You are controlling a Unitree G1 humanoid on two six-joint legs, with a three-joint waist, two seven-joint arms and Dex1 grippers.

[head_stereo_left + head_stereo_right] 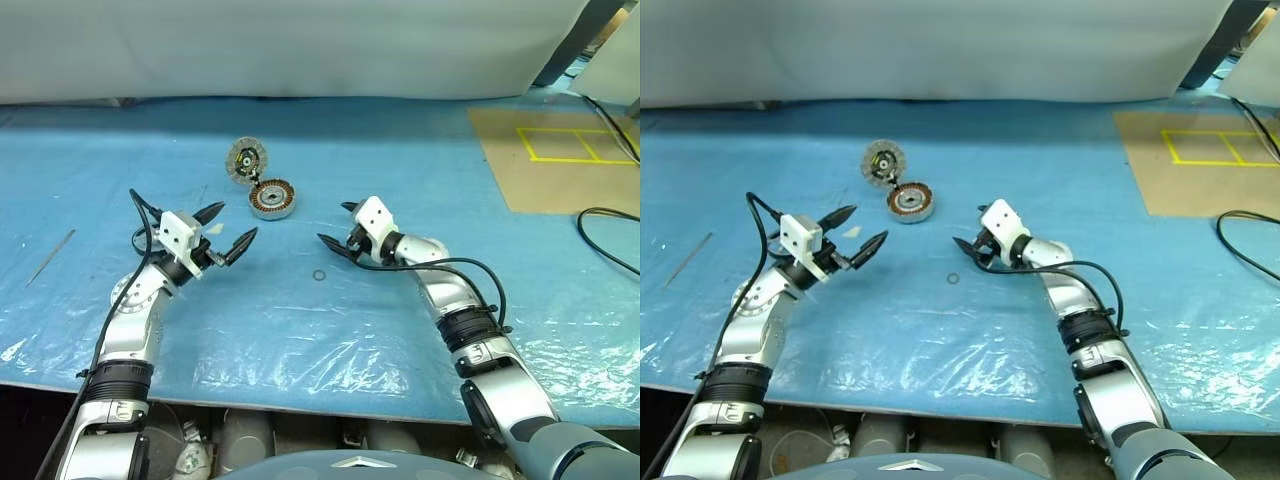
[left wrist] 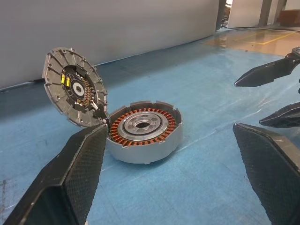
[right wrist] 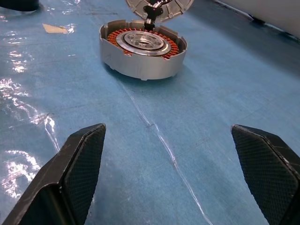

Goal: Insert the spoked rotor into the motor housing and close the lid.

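Note:
The motor housing (image 1: pixel 272 199) sits on the blue sheet with its copper windings and silver centre facing up. Its lid (image 1: pixel 247 161) stands open at the far side, ribbed inner face and dark, yellow-marked centre showing (image 2: pixel 75 86). The spoked rotor is partly hidden behind my left gripper. My left gripper (image 1: pixel 235 222) hovers open to the housing's left and nearer me, empty. To the right of the housing and closer to me, my right gripper (image 1: pixel 333 223) is also open with nothing between its fingers. Both point toward the housing (image 3: pixel 143 47) from a short distance.
A small dark ring (image 1: pixel 318 275) lies on the sheet between the grippers, closer to me. A thin metal rod (image 1: pixel 50 257) lies far left. A brown board with yellow tape (image 1: pixel 560 160) and a black cable (image 1: pixel 610 240) are at the right.

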